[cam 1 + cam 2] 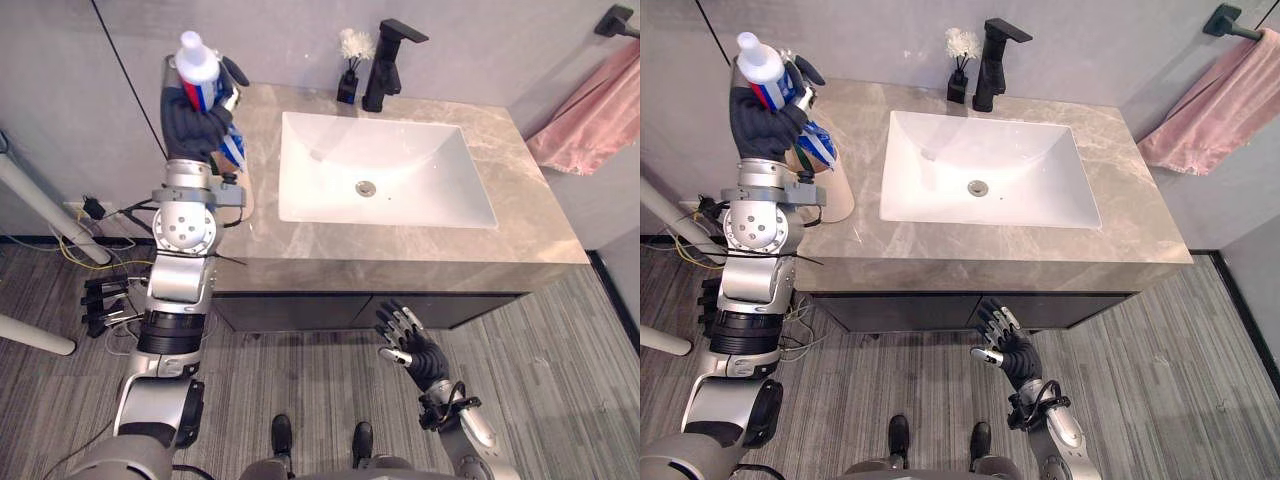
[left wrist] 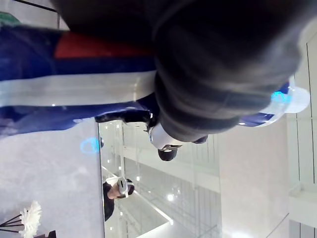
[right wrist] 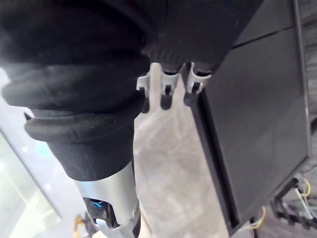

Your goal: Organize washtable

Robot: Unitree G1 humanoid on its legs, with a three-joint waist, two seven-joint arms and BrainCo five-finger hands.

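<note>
The left hand [image 1: 195,125] is curled round a tube [image 1: 200,68], held upright with its cap up, above the left end of the counter [image 1: 400,247] and well left of the sink [image 1: 385,170]. The right hand [image 1: 410,340] is held open below the counter's front, much farther from the tube.

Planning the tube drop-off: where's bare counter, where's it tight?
Widest bare patch: the counter right of the sink, toward the pink towel. Front strip is free but narrow. Crowded: back edge by faucet and flower vase, and left end under the left hand holding the tube.
</note>
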